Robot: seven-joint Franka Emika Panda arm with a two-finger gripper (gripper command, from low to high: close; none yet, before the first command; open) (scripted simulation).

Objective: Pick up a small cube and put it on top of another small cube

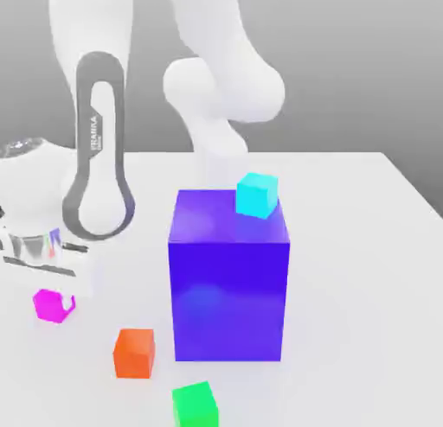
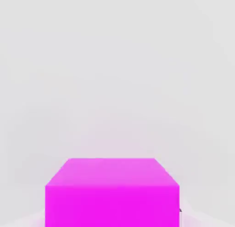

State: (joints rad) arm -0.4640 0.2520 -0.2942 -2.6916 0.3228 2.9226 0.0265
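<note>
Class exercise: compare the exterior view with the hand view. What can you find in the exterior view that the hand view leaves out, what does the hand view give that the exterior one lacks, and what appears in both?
Exterior view alone: the large blue block with the cyan cube at its top far edge, the orange cube, the green cube, and the robot arm bending down at the exterior view's left. Hand view alone: a close look at the magenta cube's top face and one side face. Shared: the magenta cube, seen in the exterior view just below the arm's hand, and the white table.
</note>
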